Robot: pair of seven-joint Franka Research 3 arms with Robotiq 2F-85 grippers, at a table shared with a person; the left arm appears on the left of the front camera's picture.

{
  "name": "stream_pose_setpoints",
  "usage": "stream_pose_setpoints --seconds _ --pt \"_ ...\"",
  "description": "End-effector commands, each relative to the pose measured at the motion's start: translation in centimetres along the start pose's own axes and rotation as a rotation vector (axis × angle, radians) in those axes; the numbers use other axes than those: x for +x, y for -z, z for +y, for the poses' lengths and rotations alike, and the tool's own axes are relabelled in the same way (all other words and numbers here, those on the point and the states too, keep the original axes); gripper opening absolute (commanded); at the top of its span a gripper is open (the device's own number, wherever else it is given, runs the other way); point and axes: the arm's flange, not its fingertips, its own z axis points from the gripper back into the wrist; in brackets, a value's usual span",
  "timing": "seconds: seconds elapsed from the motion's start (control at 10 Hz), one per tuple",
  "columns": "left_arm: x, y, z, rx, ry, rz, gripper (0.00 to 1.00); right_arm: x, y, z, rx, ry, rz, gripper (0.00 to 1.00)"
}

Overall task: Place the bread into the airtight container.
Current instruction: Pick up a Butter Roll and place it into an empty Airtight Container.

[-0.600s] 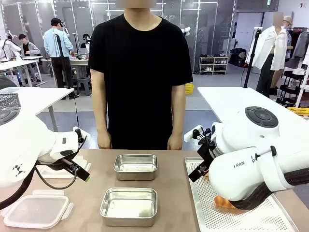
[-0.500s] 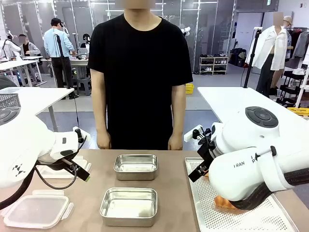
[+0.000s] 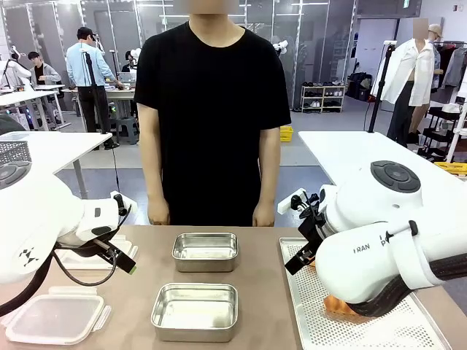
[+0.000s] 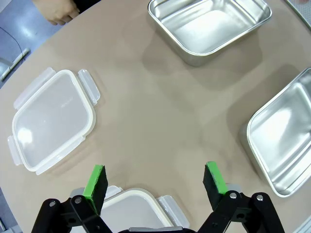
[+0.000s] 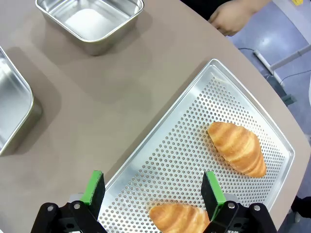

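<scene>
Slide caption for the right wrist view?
Open right gripper hovers above a perforated tray holding two croissants, beside two steel containers.

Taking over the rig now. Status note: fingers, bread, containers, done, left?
Left gripper: fingers open, empty, above one lid; second lid beside it.
Right gripper: fingers open, empty, over the perforated tray, just above the near croissant; far croissant also on the tray.
Empty, mid-table: far steel container and near steel container.
Done: nothing. Left: grasp a croissant, place it in a container.
</scene>
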Motion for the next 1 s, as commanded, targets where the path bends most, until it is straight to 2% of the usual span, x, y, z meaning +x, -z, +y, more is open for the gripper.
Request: stream_pose_setpoints --seconds 0.0,0.3,0.4,0.5,0.7,0.8,0.9 --pt "0.0 0.0 0.0 0.000 -0.001 0.000 1.00 0.0 0.0 0.0 0.001 0.003 0.000 1.00" --pt "0.0 0.0 0.0 0.000 -0.001 0.000 1.00 0.0 0.0 0.0 0.000 0.000 0.000 1.00" --pt "0.0 0.0 0.0 0.000 0.000 0.000 1.00 0.7 -1.5 -0.7 0.068 -0.010 0.006 1.00" --pt "1.1 -2.0 0.6 -0.049 0.009 0.014 1.00 1.9 -3.5 -1.9 0.105 -0.014 -0.023 1.00" --pt "3.3 -5.6 2.0 -0.125 0.018 -0.009 1.00 3.9 -8.5 -4.6 0.091 -0.018 -0.053 1.00" --pt "4.8 -9.4 2.6 -0.160 0.018 -0.051 1.00 4.8 -11.9 -5.9 0.053 -0.024 -0.060 1.00" --pt "6.5 -15.1 3.8 -0.128 0.038 -0.098 1.00 5.6 -16.5 -7.5 0.024 -0.037 -0.070 1.00"
